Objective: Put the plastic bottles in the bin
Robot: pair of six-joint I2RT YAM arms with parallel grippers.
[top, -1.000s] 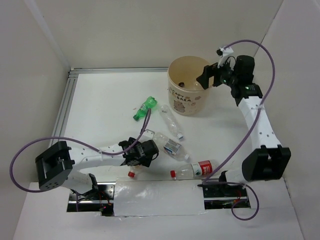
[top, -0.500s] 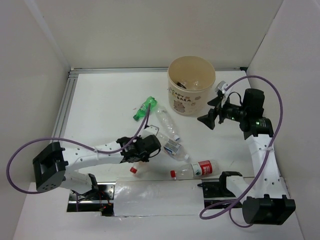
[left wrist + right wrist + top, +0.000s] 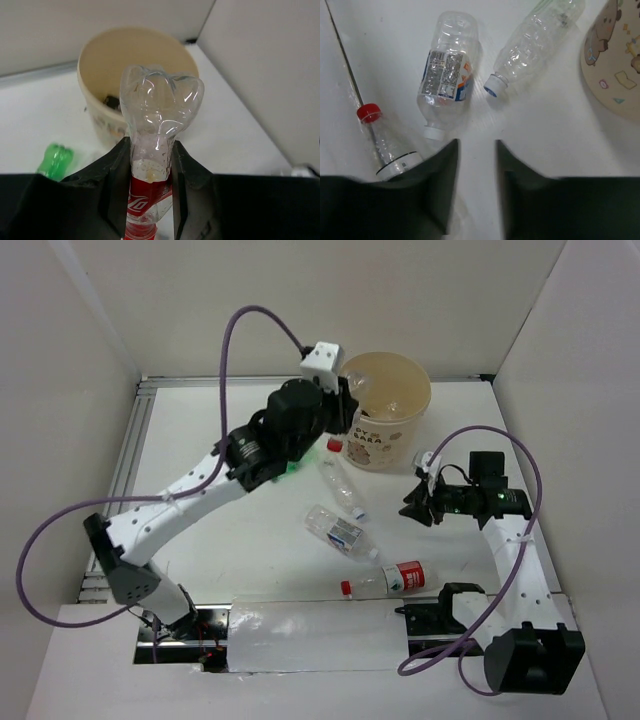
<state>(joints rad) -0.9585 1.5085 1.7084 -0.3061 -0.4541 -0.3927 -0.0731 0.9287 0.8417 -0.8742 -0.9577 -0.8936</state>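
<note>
My left gripper (image 3: pixel 151 150) is shut on a crushed clear bottle with a red label (image 3: pixel 160 110) and holds it in the air just short of the beige bin (image 3: pixel 95 55). From above, that gripper (image 3: pixel 347 408) hangs at the left rim of the bin (image 3: pixel 400 430). A green bottle (image 3: pixel 55 160) lies below, left of the bin. My right gripper (image 3: pixel 476 165) is open and empty, low over the table. Ahead of it lie a bottle with a blue-white label (image 3: pixel 447 80), a clear bottle with a blue cap (image 3: pixel 530 45) and a red-capped bottle (image 3: pixel 385 145).
White walls close in the table on the left, back and right, and a metal rail (image 3: pixel 130 455) runs along the left edge. The raised left arm (image 3: pixel 200 485) crosses above the table's left half. Dark items lie inside the bin.
My left gripper shut on the red-label bottle near the front left, lifted it and swung up to the bin. My right arm came down from the bin toward the table, its jaws narrower.
</note>
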